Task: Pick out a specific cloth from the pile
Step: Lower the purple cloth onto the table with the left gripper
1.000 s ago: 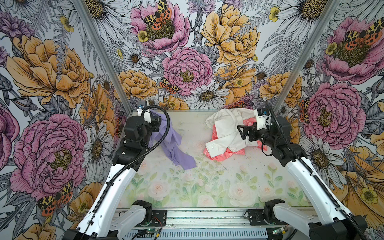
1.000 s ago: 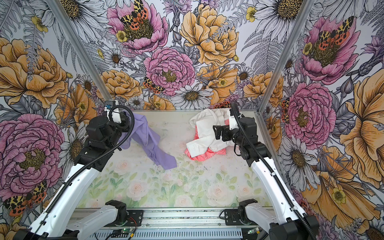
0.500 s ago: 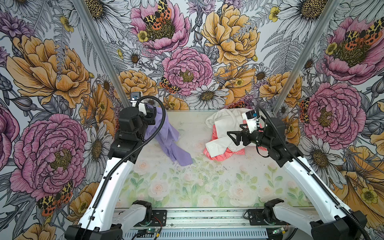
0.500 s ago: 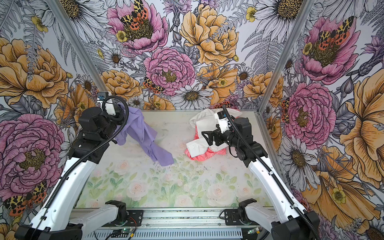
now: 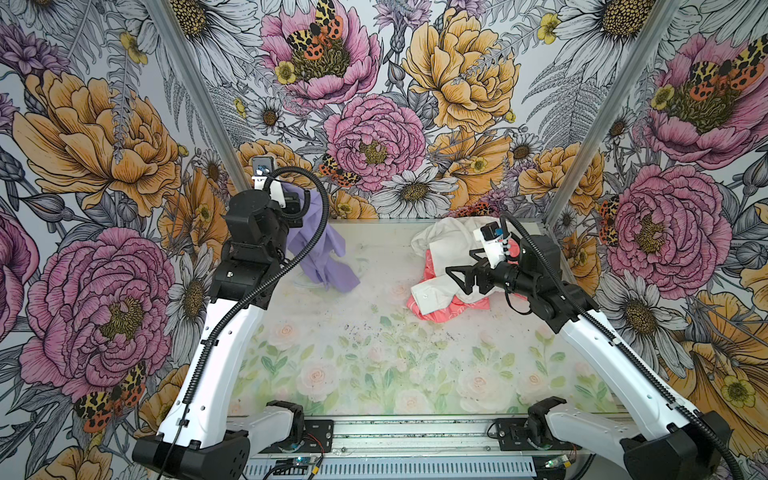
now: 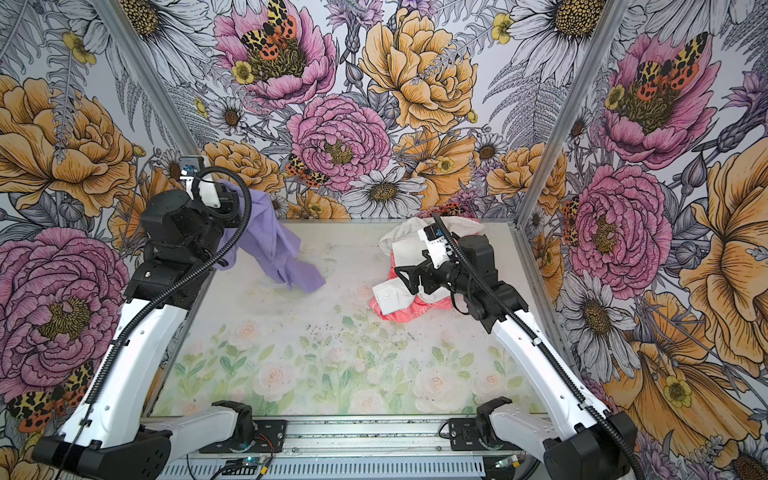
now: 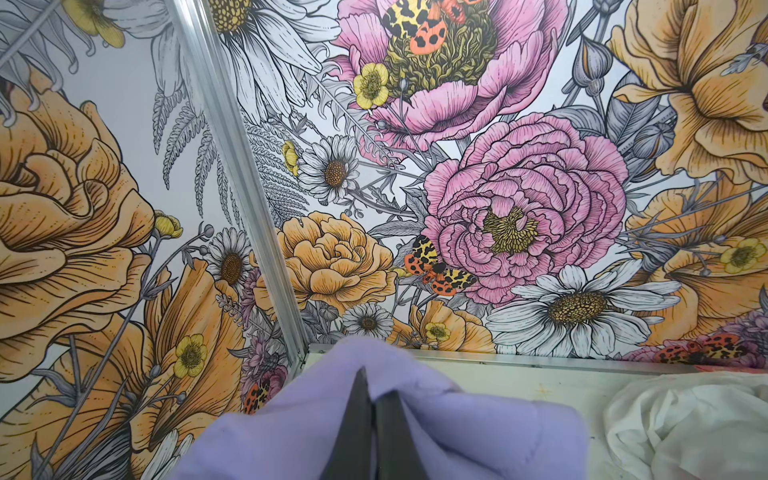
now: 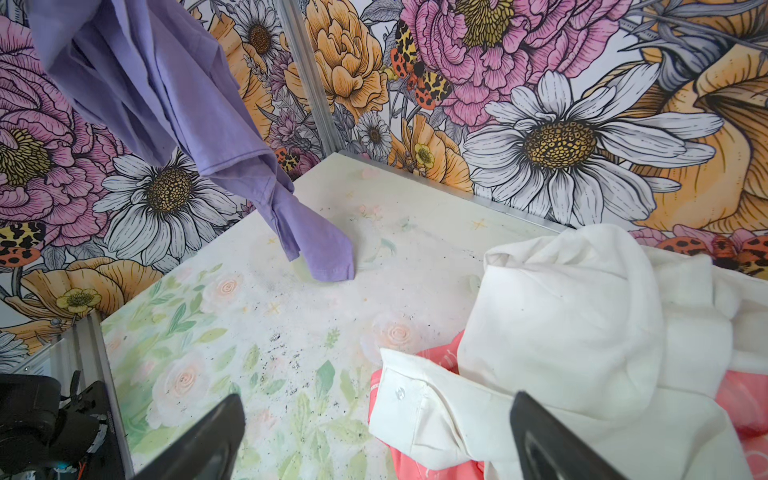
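Note:
The cloth (image 5: 316, 232) (image 6: 266, 237) is plain lavender and hangs from my left gripper (image 5: 297, 205), raised near the back left corner. Only its lower tip rests on the table. In the left wrist view the left gripper (image 7: 374, 384) is shut, with lavender fabric (image 7: 478, 424) bunched around both fingers. The pile (image 5: 453, 249) lies at the back right, a white shirt (image 8: 582, 324) over a coral-pink cloth (image 8: 744, 399). My right gripper (image 5: 461, 276) (image 8: 376, 399) hovers open above the shirt's buttoned cuff (image 8: 415, 411), holding nothing.
Flowered walls close the back and both sides, with aluminium posts (image 5: 195, 99) (image 5: 598, 112) in the back corners. The pale floral table mat (image 5: 374, 353) stretches from the pile to the front rail (image 5: 395, 432). The arm bases (image 5: 286, 419) sit at the front edge.
The left gripper rose and drew back to the left, lifting the lavender cloth so less of it lies on the table. The right gripper moved left and lower over the shirt cuff, staying open.

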### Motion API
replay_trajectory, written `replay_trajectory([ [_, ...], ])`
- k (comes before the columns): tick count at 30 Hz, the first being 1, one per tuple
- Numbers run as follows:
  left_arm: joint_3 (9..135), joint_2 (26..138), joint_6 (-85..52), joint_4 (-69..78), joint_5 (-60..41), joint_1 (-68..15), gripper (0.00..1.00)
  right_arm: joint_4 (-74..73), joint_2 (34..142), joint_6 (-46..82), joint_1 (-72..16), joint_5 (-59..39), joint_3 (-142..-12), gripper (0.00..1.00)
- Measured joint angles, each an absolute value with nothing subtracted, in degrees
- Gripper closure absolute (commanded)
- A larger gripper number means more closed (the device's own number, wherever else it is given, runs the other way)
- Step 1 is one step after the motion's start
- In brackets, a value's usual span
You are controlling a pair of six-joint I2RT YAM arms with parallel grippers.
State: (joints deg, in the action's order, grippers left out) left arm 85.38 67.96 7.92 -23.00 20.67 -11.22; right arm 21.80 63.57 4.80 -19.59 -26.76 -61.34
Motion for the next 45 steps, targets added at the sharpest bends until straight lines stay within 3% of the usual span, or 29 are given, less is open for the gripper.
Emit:
replay_trajectory([
  [11, 66.78, 74.06, 2.92, -21.26, 19.64, -11.22, 1.0, 21.58, 63.57, 3.75, -19.86, -25.63, -61.34, 0.0],
  [27, 53.93, 68.64, -6.94, -17.58, 18.5, -12.03, 1.0, 21.58, 63.55, 3.7, -19.86, -24.86, -61.34, 0.01],
  [30, 50.3, 67.07, -8.91, -17.21, 18.17, -12.62, 0.82, 21.58, 63.46, 3.73, -19.86, -24.67, -61.34, 0.01],
  [36, 48.53, 65.73, -11.94, -17.32, 15.73, -12.64, 0.22, 21.58, 63.42, 3.73, -19.86, -24.64, -61.34, 0.01],
  [38, 48.9, 63.61, -12.6, -17.37, 14.76, -12.73, 0.09, 21.58, 63.4, 3.7, -19.86, -24.62, -61.34, 0.0],
  [40, 50.19, 61.36, -12.78, -17.34, 13.78, -13.04, 0.01, 21.58, 63.29, 3.55, -19.86, -24.38, -61.34, 0.0],
  [45, 54.52, 56.99, -13.17, -15.57, 11.46, -13.76, 0.01, 21.56, 63.05, 3.53, -19.86, -23.99, -61.34, 0.01],
])
